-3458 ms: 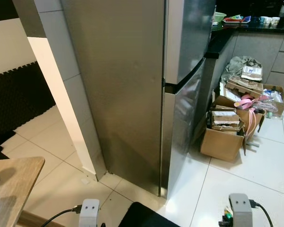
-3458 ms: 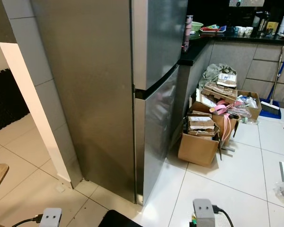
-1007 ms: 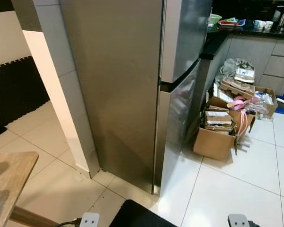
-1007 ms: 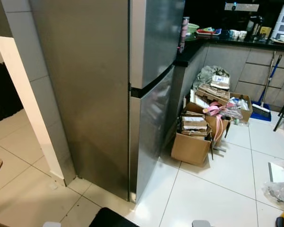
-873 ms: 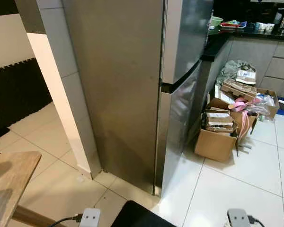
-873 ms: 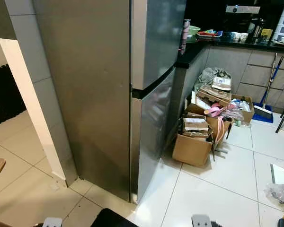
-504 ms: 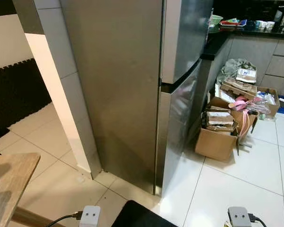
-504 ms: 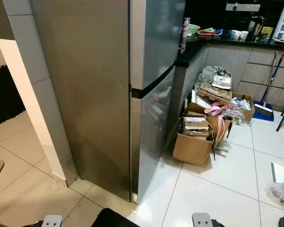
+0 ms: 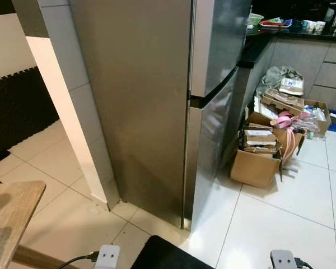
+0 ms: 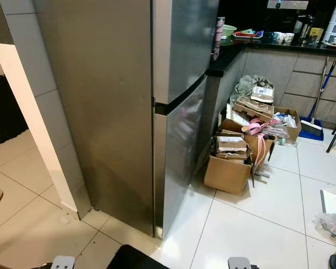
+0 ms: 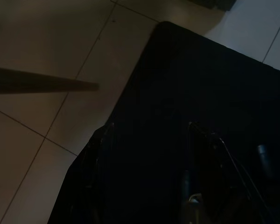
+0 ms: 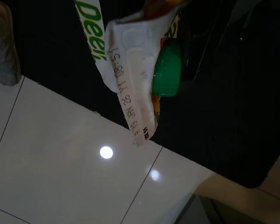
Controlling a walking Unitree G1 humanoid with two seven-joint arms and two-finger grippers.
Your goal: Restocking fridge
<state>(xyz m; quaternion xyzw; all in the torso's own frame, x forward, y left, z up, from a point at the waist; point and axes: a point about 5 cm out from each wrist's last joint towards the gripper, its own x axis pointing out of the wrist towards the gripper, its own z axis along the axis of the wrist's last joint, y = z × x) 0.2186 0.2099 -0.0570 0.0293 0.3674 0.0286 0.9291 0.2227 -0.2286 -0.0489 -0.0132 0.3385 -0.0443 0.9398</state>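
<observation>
Head views: a closed stainless-steel fridge [image 9: 157, 112] stands straight ahead at twelve o'clock, its freezer door above the lower door. At two o'clock, open cardboard boxes [image 10: 235, 159] of clutter sit on the white tiled floor [image 10: 257, 224] below a dark kitchen counter [image 10: 280, 42]. A wooden table corner [image 9: 8, 210] shows at eight o'clock.

Left wrist view: very dark; the left gripper [image 11: 191, 186] hangs over the robot's black body, and I cannot tell how its fingers stand.

Right wrist view: the right gripper [image 12: 177, 51] clamps a juice carton [image 12: 135, 79] with a green cap [image 12: 168, 67], above the glossy tile.
</observation>
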